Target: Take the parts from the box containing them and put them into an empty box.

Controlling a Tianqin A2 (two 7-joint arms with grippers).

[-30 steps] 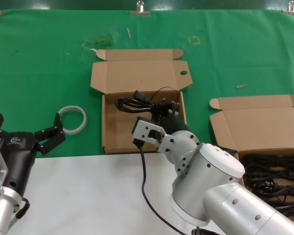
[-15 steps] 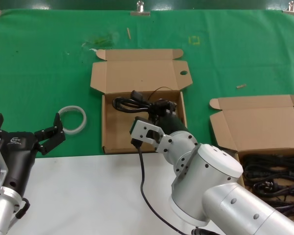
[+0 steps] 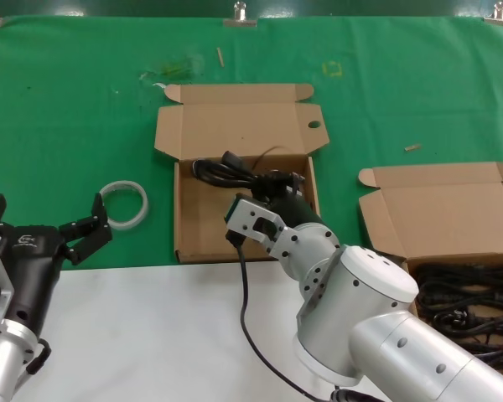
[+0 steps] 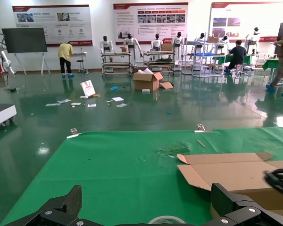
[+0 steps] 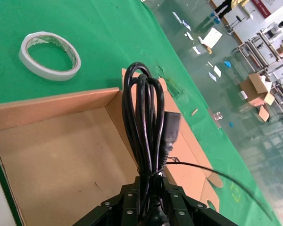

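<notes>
My right gripper (image 3: 272, 186) is shut on a bundled black power cord (image 3: 235, 172) and holds it over the middle box (image 3: 181, 218), whose lid has a small round hole (image 3: 314, 125). In the right wrist view the cord coil (image 5: 148, 122) sticks out from the shut fingers (image 5: 132, 200) above the bare box floor (image 5: 66, 160). The box with more black cords (image 3: 465, 306) stands at the right, its plain lid (image 3: 444, 205) open. My left gripper (image 3: 46, 226) is open and empty at the near left; its fingertips (image 4: 226, 200) show in the left wrist view.
A white translucent tape ring (image 3: 124, 205) lies on the green cloth left of the middle box; it also shows in the right wrist view (image 5: 49, 55). A white table strip (image 3: 151, 335) runs along the front. Small scraps (image 3: 412, 147) lie on the cloth.
My right gripper has carried the cord slightly farther back and left over the holed-lid box. The left arm has not moved.
</notes>
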